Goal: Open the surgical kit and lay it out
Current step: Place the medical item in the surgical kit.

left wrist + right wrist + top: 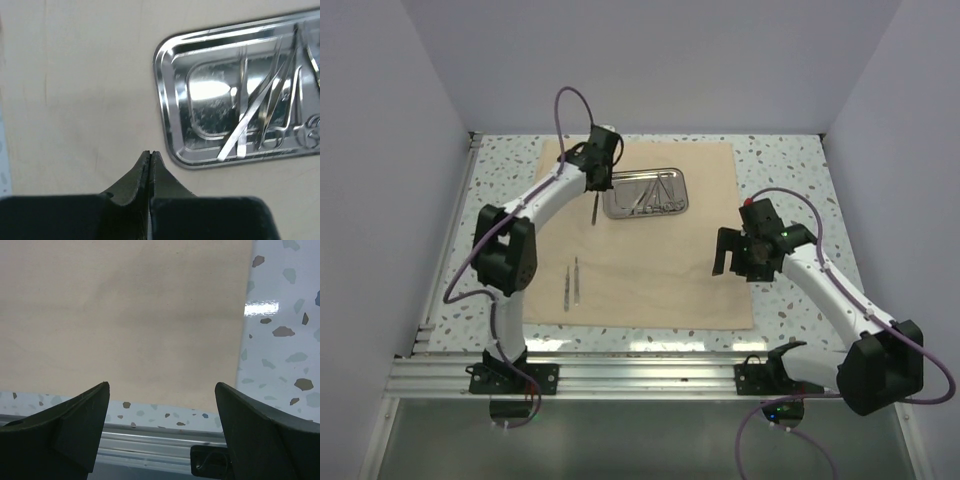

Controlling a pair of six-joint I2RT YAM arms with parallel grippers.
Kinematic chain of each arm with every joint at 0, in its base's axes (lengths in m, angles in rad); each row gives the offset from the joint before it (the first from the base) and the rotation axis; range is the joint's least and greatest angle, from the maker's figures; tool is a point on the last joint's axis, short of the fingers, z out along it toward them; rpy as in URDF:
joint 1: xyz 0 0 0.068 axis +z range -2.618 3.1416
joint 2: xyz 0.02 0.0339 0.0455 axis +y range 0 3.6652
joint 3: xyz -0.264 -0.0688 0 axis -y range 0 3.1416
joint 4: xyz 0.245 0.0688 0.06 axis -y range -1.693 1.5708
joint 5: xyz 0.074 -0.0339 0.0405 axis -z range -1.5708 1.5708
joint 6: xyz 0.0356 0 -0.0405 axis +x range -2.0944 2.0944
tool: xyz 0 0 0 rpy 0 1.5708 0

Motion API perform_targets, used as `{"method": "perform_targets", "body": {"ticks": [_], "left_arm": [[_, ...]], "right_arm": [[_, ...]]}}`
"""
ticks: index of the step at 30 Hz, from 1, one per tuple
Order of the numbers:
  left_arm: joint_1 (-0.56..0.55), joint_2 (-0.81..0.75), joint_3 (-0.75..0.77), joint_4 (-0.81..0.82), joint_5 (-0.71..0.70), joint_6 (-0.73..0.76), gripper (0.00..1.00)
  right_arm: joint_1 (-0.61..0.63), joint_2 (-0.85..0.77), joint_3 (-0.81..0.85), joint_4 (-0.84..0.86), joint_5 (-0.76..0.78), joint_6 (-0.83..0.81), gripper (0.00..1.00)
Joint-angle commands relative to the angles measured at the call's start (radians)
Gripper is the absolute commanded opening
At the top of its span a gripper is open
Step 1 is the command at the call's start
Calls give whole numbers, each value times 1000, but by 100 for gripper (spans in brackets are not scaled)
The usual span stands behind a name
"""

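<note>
The beige cloth wrap (660, 270) (75, 100) (125, 315) lies flat across the middle of the speckled tabletop (790, 170) (280, 340). Its edges run square to the table's edges, leaving bare strips on the left, right and far sides and a narrow strip before the aluminium rail (640, 370) (150, 445) at the near edge. The steel tray (615, 205) (162, 100) sits on the far middle of the cloth, long axis running left to right, parallel to the far edge. The silver instruments in the tray (655, 197) (260, 110) are loosely fanned and slant across it. Two thin instruments (572, 283) lie side by side on the cloth toward the near-left corner, long axes running near to far. The cloth's middle and right half are bare. The left gripper (597, 190) (150, 153) hangs just off the tray's left end. Its jaws are pressed together to a hairline slit on a slim dark instrument (594, 208), which in the top view points from the fingers toward the near edge. The wrist view does not show this instrument. The right gripper (735, 266) (162, 385) hovers over the cloth's right edge toward the near-right corner, jaws spread wide and empty, well apart from the tray.
</note>
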Motion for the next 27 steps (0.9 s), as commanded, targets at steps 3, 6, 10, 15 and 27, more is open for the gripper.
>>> {"method": "perform_targets", "body": {"ticks": [3, 6, 10, 15, 27], "left_arm": [[-17, -295, -344, 92, -16, -52, 0], [-34, -398, -500, 101, -25, -82, 0], [-50, -496, -638, 86, -28, -141, 0], [-73, -593, -800, 92, -26, -216, 0], [-99, -668, -987, 143, -43, -270, 23]], "right_arm": [[-4, -42, -22, 34, -37, 9, 90], [-2, -52, -41, 51, -52, 14, 90], [-2, -65, -61, 68, -72, 21, 90], [-2, -93, -94, 77, -88, 23, 89], [-2, -171, -148, 63, -105, 38, 89]]}}
